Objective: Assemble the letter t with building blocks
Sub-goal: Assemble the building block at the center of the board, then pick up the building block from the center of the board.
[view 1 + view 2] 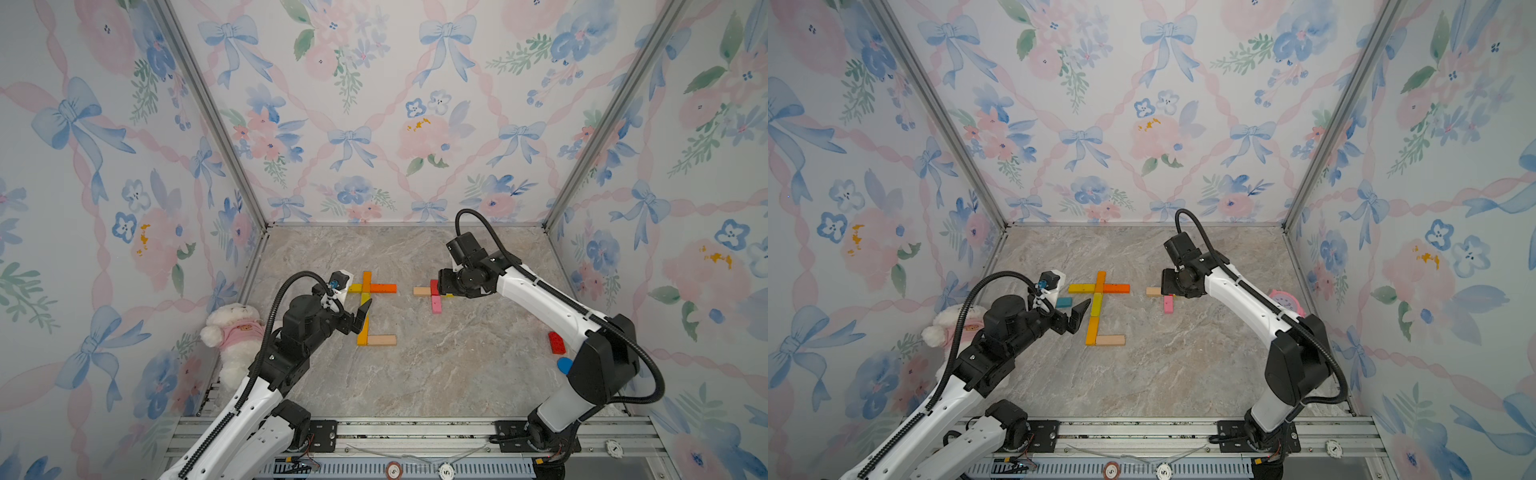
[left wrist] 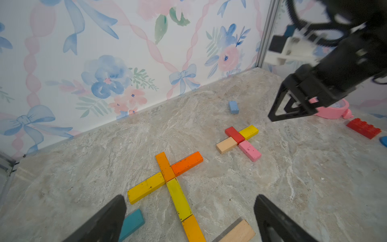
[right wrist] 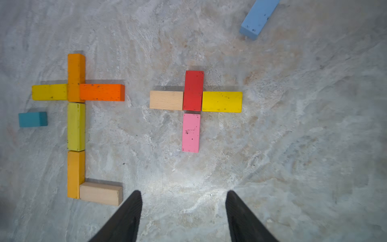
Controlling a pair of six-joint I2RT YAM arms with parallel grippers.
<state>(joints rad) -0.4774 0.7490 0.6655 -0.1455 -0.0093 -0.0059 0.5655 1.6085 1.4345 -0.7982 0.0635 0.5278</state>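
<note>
Nearest, the left gripper [image 2: 188, 200] hovers empty, jaws wide apart, by the stem of the big orange-and-yellow t [image 3: 76, 126] lying on the marble table [image 1: 436, 374]. Beyond it, the right gripper [image 3: 183, 191], jaws apart and empty, hangs above a smaller cross [image 3: 193, 90] of red, pink, yellow and bare-wood blocks. A light blue block [image 3: 258, 18] lies farthest back.

Painted wooden blocks [image 3: 222, 101], marbled tabletop [image 3: 293, 146]
</note>
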